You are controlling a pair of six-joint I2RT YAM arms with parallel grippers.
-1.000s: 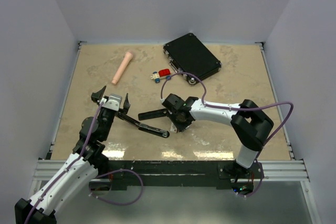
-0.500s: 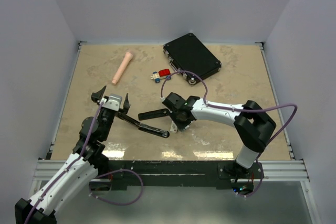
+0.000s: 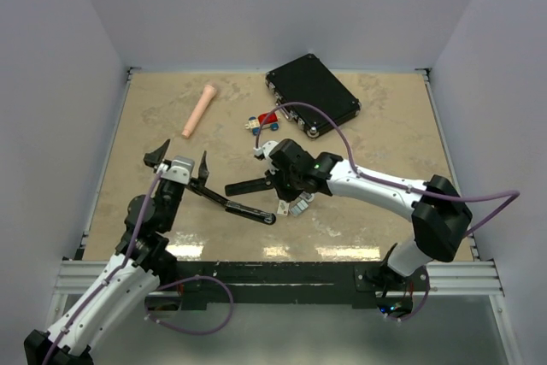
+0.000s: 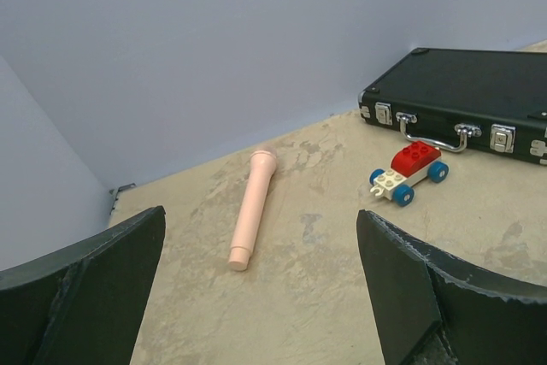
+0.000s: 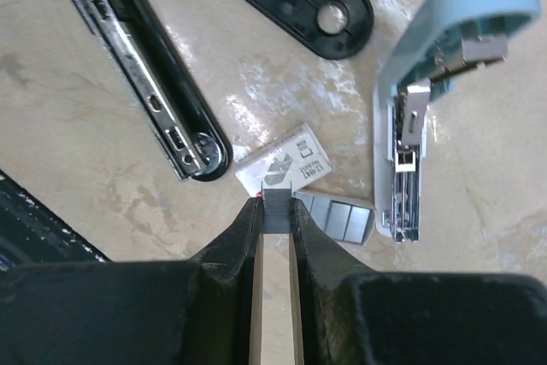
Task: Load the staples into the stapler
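At the middle of the bench, toward its near edge, the right tool [image 5: 275, 204] is clenched on a short strip of the staples [image 5: 333, 218]. The other grey staples lie separately on the bench, toward the blue stapler [image 5: 444, 49]. The held strip has left the bench surface.

A small white box [image 5: 286, 164] lies just beside those staples, on their far side. The blue stapler is hinged open with its metal channel exposed. The black stapler [image 5: 137, 66] lies on the other side of the box, also spread wide open, with its metal rail facing up. The views do not settle which stapler is to receive the strip.

The left tool [image 3: 179, 160] hovers released, fingers well apart, near the near-left part of the bench and touching nothing.

Toward the far edge lie a pink cylinder [image 3: 199, 109], a toy car [image 3: 263, 122] and a black case [image 3: 312, 94], all well apart from the work.

Status: opening and grasping appear complete. Remaining, by judgement: carry the strip to the open channel, seat it legs down, then close the stapler.
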